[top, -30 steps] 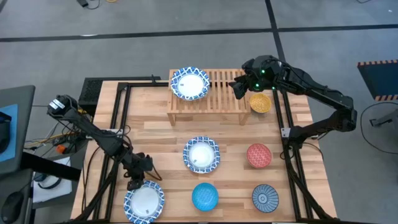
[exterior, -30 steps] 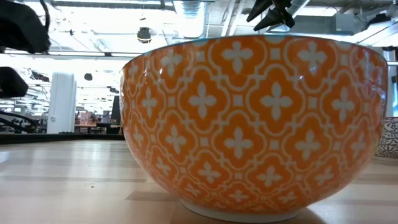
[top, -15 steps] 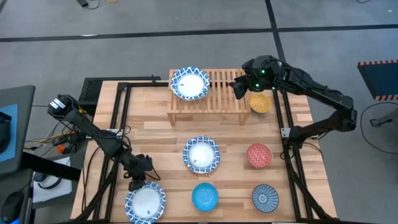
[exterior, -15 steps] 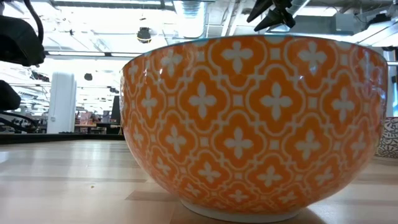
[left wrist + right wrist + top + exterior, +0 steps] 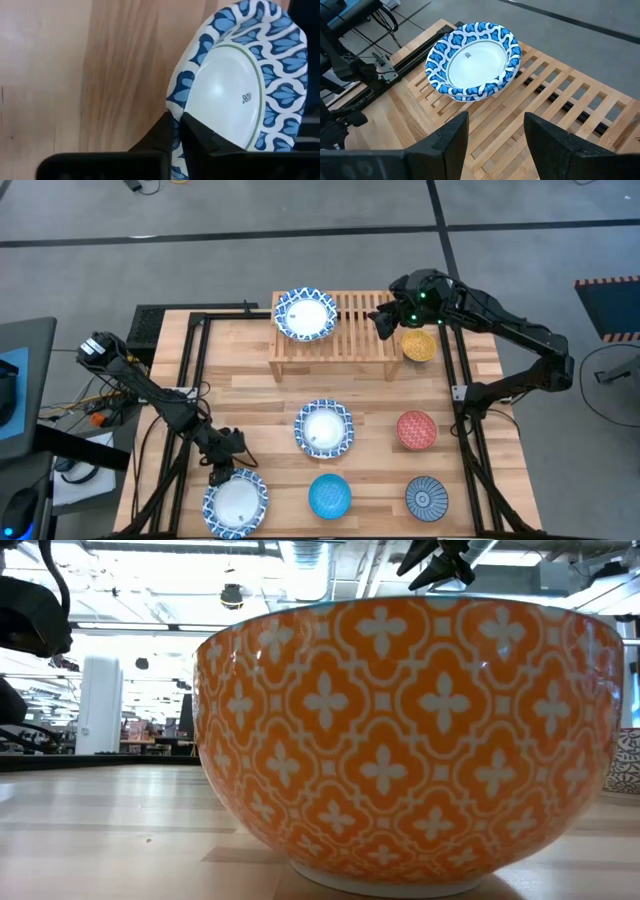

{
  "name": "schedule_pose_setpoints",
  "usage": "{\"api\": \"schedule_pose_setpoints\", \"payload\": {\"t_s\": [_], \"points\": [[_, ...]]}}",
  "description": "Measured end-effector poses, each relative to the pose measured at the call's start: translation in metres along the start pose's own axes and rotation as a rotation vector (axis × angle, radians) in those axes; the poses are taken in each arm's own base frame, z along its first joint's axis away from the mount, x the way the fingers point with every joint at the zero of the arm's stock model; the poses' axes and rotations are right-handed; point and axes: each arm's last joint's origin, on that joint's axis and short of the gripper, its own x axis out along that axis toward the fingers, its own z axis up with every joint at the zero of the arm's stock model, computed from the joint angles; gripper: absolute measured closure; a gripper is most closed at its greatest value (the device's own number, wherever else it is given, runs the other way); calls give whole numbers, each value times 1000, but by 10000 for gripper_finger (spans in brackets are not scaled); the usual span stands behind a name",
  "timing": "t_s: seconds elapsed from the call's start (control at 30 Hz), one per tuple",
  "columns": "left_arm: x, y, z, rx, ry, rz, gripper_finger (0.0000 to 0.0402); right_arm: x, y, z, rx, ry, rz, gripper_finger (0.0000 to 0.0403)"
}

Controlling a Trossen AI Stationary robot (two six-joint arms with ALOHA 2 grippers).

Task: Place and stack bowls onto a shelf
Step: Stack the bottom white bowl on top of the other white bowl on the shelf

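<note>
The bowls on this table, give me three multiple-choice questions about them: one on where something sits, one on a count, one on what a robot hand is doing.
1. Where is the yellow bowl?
A. On the table, just right of the shelf
B. On the slats
C. By the front edge

2. How many wide white bowls with blue rims lie on the tabletop, off the shelf?
A. One
B. Two
C. Four

3. What is the left hand doing?
A. Hanging open in the air
B. Shut on the rim of the front-left white bowl
C. Holding the red bowl

Answers: 1 A, it sits beside the rack's right end. 2 B, the centre bowl and the front-left one. 3 B, the left wrist view shows fingers pinching its rim.
</note>
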Motion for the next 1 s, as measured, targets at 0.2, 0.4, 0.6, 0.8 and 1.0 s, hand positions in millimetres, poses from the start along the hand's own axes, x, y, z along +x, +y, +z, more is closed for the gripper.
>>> {"api": "schedule_pose_setpoints", "payload": {"t_s": [0.2, 0.4, 0.6, 0.8, 1.0], "points": [[-1, -1, 1, -84, -9, 1, 399, 0, 0, 0, 1, -2, 1, 187], [-12, -15, 14, -82, -59, -33, 401, 0, 2, 0, 62, 15, 58, 187], [-49, -26, 33, -40, -210, 21, 401, 12, 18, -7, 69, 84, 140, 187], [-113, -34, 60, -85, -558, 144, 401, 32, 57, -15, 38, 103, 318, 187], [-162, -42, 95, -146, -829, 270, 401, 56, 97, -33, -35, 116, 426, 185]]}}
